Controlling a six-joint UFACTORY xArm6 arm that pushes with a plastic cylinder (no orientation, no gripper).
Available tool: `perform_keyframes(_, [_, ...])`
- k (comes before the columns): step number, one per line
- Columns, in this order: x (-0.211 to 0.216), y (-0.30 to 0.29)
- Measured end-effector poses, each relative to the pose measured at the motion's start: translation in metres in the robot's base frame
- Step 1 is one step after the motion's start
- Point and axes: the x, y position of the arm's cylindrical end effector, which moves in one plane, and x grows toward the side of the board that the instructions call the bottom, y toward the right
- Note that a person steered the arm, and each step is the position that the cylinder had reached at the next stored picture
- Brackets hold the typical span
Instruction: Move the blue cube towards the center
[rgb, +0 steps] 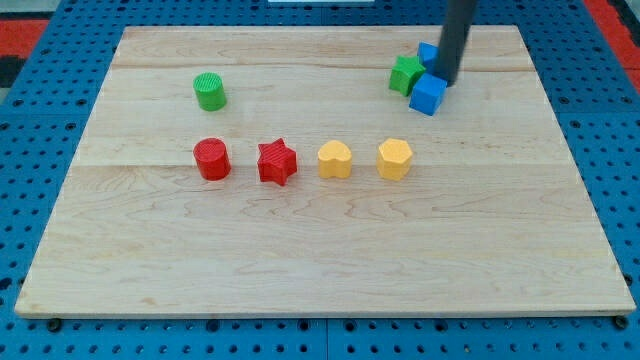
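The blue cube (428, 95) is seen in the upper right of the frame, touching a green block (406, 75) on its upper left, with another blue block (428, 53) partly hidden behind the rod. The tool is only a plain dark rod with nothing to open or close, and nothing is held by it; its tip (443, 84) is set against the cube's upper right edge. The middle of the worktop (300, 250) is well apart from the cube, so the task is judged barely begun: contact appears made, yet nearly all the travel toward the lower left is left. A row of red cylinder (212, 159), red star (277, 162), yellow heart-like block (334, 159) and yellow hexagonal block (394, 158) is laid near the centre, with a green cylinder (209, 91) at upper left.
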Motion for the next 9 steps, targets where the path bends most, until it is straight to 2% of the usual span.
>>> perform_keyframes(1, [0.013, 0.042])
perform_keyframes(4, [0.025, -0.04])
perform_keyframes(8, [0.005, -0.057])
perform_keyframes(9, [0.005, -0.084])
